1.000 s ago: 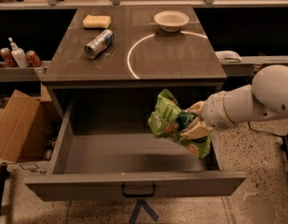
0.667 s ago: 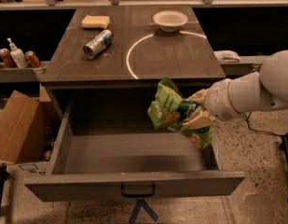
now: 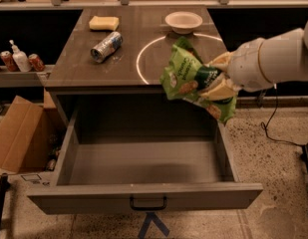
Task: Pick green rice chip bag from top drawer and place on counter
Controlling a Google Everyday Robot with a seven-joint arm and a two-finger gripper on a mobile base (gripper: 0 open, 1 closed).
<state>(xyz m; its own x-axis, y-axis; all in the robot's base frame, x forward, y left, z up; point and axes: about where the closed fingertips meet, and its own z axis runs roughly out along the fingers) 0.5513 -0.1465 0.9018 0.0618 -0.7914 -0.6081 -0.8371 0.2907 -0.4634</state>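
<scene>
Gripper [image 3: 214,79] hangs above top drawer's [image 3: 143,192] right wall, fingers [image 3: 219,90] clenched on green rice chip bag [image 3: 185,76]: light, crinkly, probably slippery; mid-body hold.

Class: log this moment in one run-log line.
pincer: shut on green rice chip bag, by counter front-right edge | top drawer: open | bag: not yet on counter

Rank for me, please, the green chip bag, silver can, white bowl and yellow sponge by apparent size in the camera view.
1. green rice chip bag, held by the gripper over the counter's front edge, nearer the camera.
2. white bowl and silver can: too alike to rank.
3. yellow sponge.
</scene>
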